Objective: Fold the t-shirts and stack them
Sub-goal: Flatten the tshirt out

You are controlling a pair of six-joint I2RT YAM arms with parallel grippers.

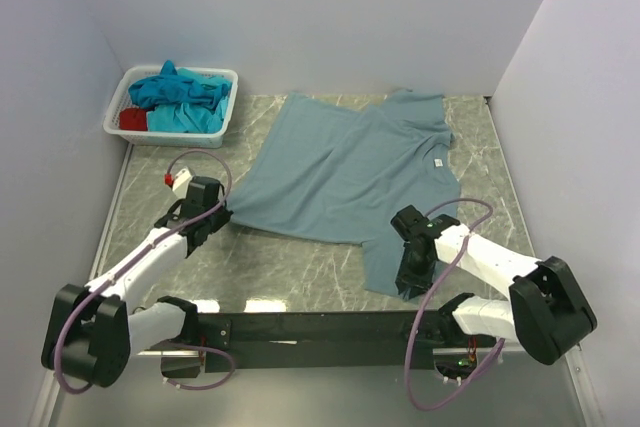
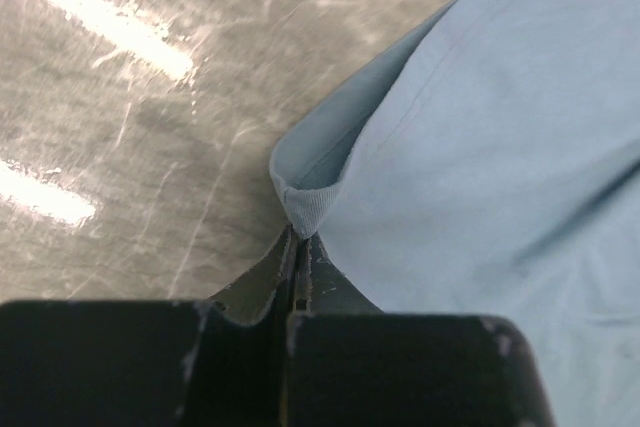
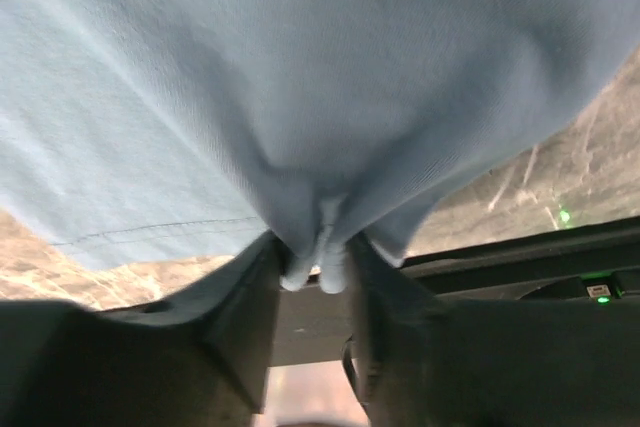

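Observation:
A grey-blue t-shirt (image 1: 350, 162) lies spread across the marble table, its small white neck label (image 1: 437, 161) at the right. My left gripper (image 1: 225, 212) is at the shirt's left corner. In the left wrist view it (image 2: 300, 237) is shut on the folded hem corner of the shirt (image 2: 500, 147). My right gripper (image 1: 410, 282) stands over the shirt's near right flap. The right wrist view shows it (image 3: 315, 257) pinching a bunched fold of the cloth (image 3: 300, 77). Turquoise t-shirts (image 1: 185, 97) and a red one (image 1: 132, 119) lie in the basket.
The white plastic basket (image 1: 115, 112) sits in the far left corner against the wall. A black rail (image 1: 330, 325) carrying both arm bases runs along the near edge. White walls close in the table on three sides.

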